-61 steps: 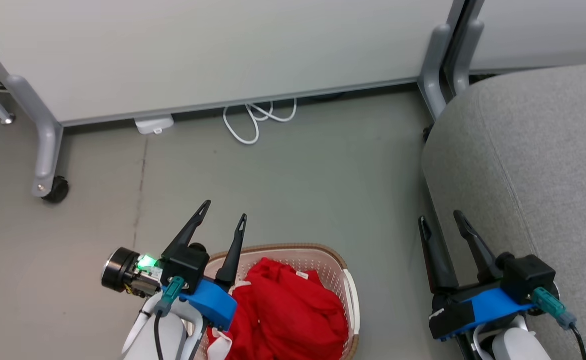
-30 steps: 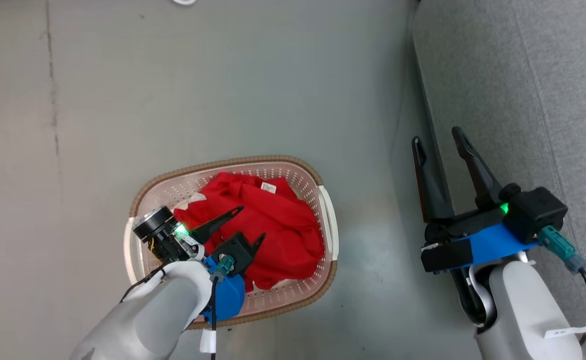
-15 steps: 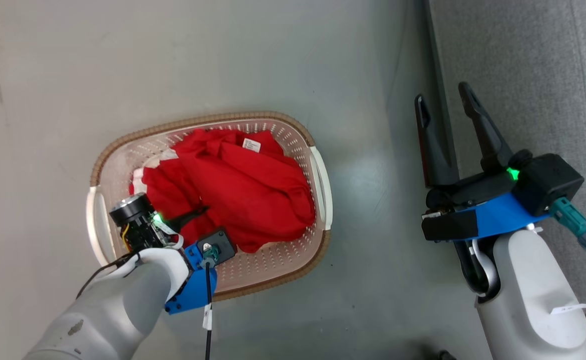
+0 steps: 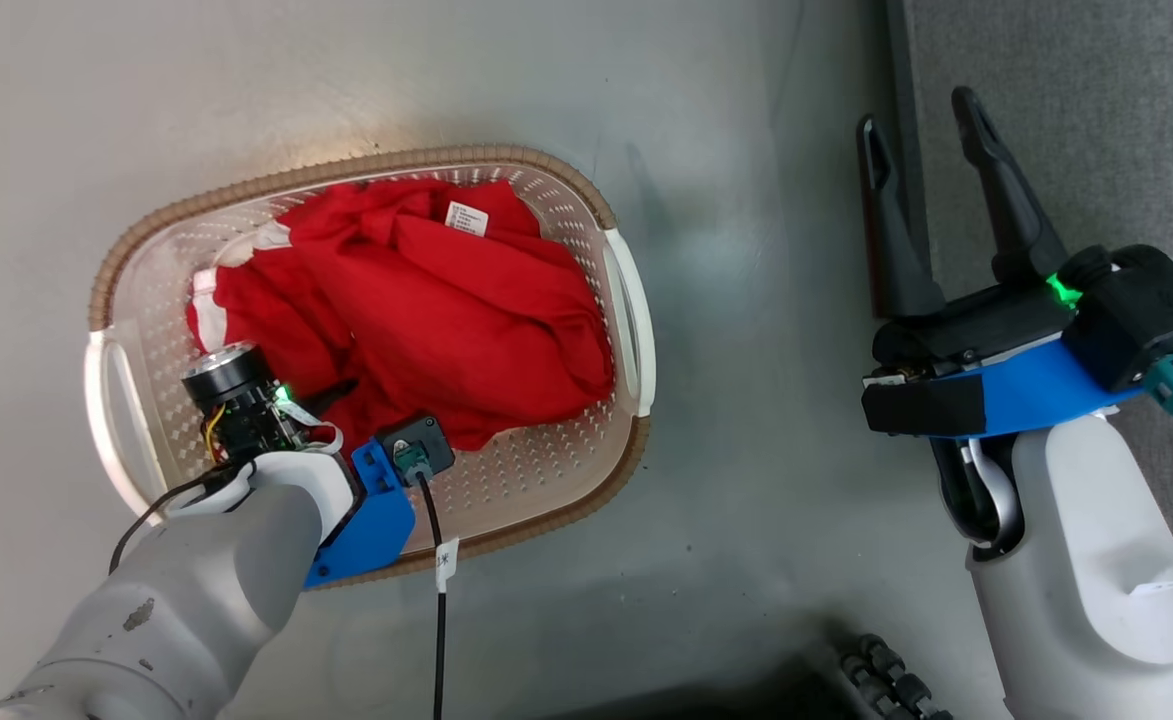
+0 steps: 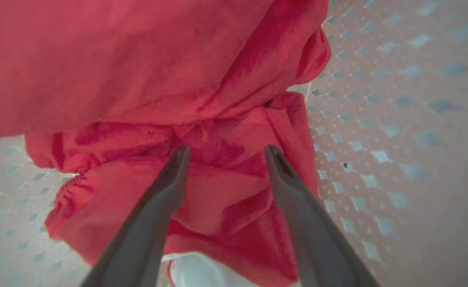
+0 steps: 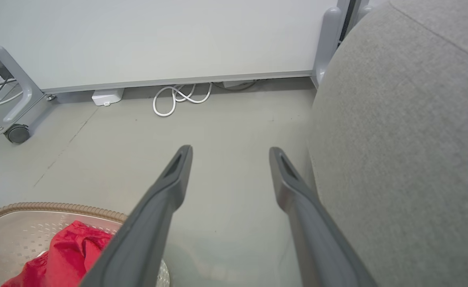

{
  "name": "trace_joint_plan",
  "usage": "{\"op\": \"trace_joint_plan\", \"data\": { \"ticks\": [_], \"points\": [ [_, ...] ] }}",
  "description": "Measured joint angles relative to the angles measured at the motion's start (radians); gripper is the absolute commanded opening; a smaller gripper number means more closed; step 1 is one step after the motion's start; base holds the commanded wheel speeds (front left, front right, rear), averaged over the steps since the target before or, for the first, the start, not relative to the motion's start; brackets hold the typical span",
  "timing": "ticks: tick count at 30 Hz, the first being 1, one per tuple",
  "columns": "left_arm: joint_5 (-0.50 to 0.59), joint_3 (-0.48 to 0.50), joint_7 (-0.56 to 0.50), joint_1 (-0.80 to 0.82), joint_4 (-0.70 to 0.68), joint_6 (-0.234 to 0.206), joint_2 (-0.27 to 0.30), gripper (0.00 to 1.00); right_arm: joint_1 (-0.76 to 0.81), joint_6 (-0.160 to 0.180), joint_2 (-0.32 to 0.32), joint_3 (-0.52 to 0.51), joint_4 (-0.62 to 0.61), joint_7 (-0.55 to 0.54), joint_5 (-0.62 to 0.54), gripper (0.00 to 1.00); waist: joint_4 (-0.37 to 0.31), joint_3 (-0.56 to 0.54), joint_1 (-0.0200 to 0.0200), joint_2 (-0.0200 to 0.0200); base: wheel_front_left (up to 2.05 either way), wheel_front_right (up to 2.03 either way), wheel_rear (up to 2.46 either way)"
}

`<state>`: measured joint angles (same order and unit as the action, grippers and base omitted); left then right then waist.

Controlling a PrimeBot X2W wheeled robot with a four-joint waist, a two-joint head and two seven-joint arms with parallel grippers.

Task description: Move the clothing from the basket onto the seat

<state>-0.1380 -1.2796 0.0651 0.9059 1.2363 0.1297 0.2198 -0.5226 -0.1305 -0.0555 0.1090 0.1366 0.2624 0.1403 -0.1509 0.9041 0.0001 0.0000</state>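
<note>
There — left gripper (image 5: 226, 149) spread at the clothing (image 4: 446, 310).

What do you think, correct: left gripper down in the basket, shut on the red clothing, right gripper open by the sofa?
No. The left gripper is down in the basket, but open over the red clothing, not shut on it, as the left wrist view shows. The right gripper is open by the sofa.
</note>
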Motion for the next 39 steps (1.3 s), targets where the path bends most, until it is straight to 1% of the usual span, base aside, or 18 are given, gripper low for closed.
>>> {"op": "trace_joint_plan", "data": {
  "ticks": [7, 13, 29, 30, 31, 32, 39],
  "points": [
    [0.006, 0.000, -0.090, 0.035, 0.012, 0.000, 0.015, 1.00, -0.009, 0.000, 0.000, -0.016, -0.019, 0.000, -0.002, 1.00, -0.017, 0.058, 0.0000, 0.0000, 0.00, 0.00, 0.00],
    [-0.003, 0.000, -0.125, 0.065, 0.010, 0.000, 0.026, 1.00, -0.012, 0.000, 0.001, -0.022, -0.037, 0.000, -0.005, 1.00, -0.025, 0.098, 0.0000, 0.0000, 0.00, 0.00, 0.00],
    [-0.016, -0.001, -0.142, 0.091, 0.006, 0.000, 0.049, 1.00, -0.012, 0.000, 0.002, -0.031, -0.060, 0.000, -0.009, 1.00, -0.044, 0.149, -0.0001, 0.0000, 0.00, 0.00, 0.00],
    [-0.016, 0.000, -0.143, 0.092, 0.006, 0.000, 0.049, 0.50, -0.012, 0.000, 0.002, -0.032, -0.060, 0.000, -0.010, 1.00, -0.043, 0.150, -0.0001, 0.0000, 0.00, 0.00, 0.00],
    [-0.016, 0.000, -0.145, 0.093, 0.006, 0.000, 0.048, 0.09, -0.012, 0.000, 0.002, -0.033, -0.060, 0.000, -0.010, 1.00, -0.043, 0.150, -0.0001, 0.0000, 0.00, 0.00, 0.00],
    [-0.016, 0.000, -0.146, 0.095, 0.006, 0.000, 0.048, 0.00, -0.012, 0.000, 0.002, -0.034, -0.060, 0.000, -0.010, 1.00, -0.042, 0.151, -0.0001, 0.0000, 0.00, 0.00, 0.00],
    [-0.011, 0.000, -0.147, 0.096, 0.008, 0.000, 0.043, 0.00, -0.013, 0.000, 0.002, -0.032, -0.057, 0.000, -0.015, 1.00, -0.037, 0.147, -0.0001, 0.0000, 0.00, 0.00, 0.00]
  ]
}}
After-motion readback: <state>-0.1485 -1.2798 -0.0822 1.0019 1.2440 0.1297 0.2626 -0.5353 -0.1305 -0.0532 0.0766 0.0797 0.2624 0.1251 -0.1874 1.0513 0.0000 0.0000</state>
